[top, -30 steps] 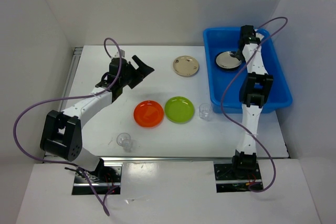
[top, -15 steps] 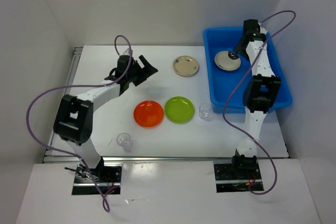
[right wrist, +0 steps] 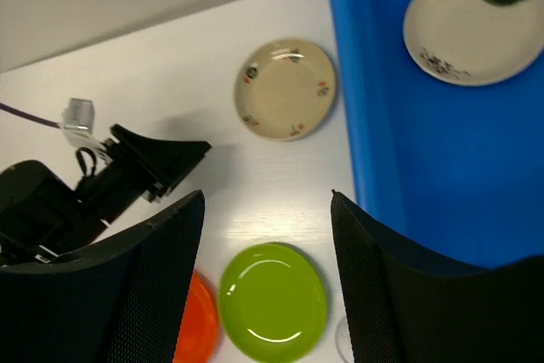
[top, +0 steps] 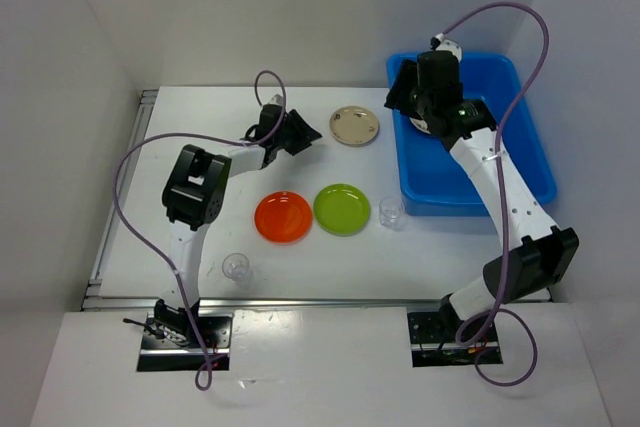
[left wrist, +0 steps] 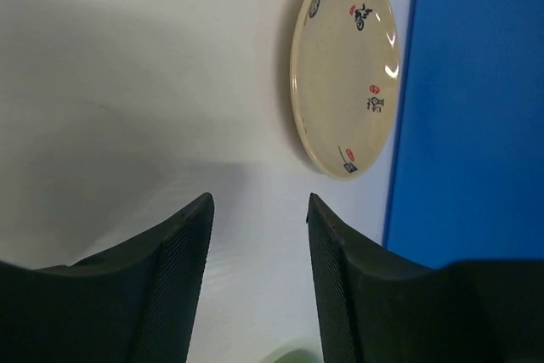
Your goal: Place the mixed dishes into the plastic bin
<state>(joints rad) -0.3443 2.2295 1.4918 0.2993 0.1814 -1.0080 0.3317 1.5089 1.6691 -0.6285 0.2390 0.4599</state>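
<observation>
Approach to the beige plate (top: 354,126) is judged to be the step in hand. The plate lies flat on the desk (top: 330,257) in the upper centre of the top view, just beside the left wall of the bin (top: 470,187) and apart from it. The left hand (left wrist: 259,206) points at it from the left, half open and empty. In the wrist view the plate lies ahead of the fingertips, in the upper part of the frame.

Recommended procedure:
1. The plate is shallow, so tilt the hand down. Set one finger on the desk just short of the near rim and the other above the rim.
2. Close only when the rim sits between the fingers. A pushed plate would likely slide against the bin wall.
3. Lift clear of the bin rim before crossing over it.

The right hand (right wrist: 265,201) hovers above the bin's left wall, wide and empty. Route the left arm clear of it. A second beige plate (right wrist: 473,10) lies inside the bin. The green plate (top: 342,208), orange plate (top: 283,216) and two cups (top: 391,212) lie lower on the desk.
</observation>
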